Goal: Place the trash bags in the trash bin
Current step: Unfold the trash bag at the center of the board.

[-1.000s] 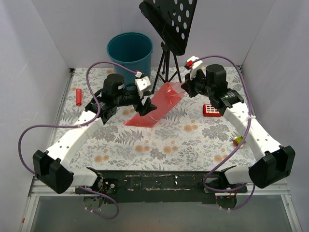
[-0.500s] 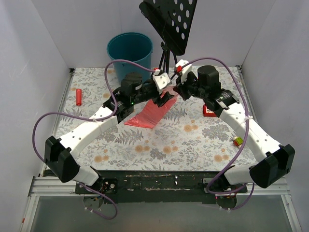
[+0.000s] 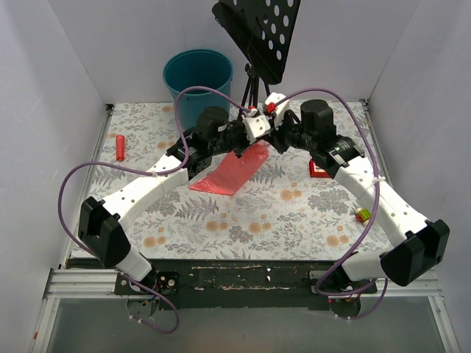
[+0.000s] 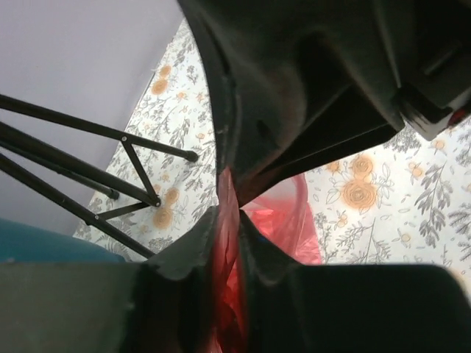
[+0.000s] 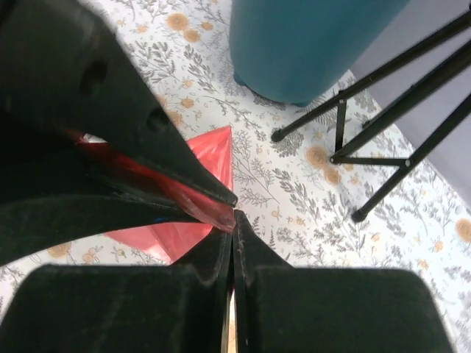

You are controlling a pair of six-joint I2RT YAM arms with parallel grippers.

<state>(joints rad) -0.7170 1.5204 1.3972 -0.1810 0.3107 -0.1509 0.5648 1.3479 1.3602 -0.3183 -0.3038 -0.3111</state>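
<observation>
Reaching across since a second ago, the left gripper (image 3: 245, 147) now meets the right gripper (image 3: 271, 138) at the raised far corner of the trash bag (image 3: 224, 175). The bag's lower end lies on the table, and the trash bin (image 3: 184, 92) stands apart behind, showing nothing red inside. From the left wrist, the jaws pinch a fold of the red film. From the right wrist, that claw is pressed together on the bag's edge, with the bin beyond. Grasping looks done; lifting, carrying and dropping into the bin remain.
</observation>
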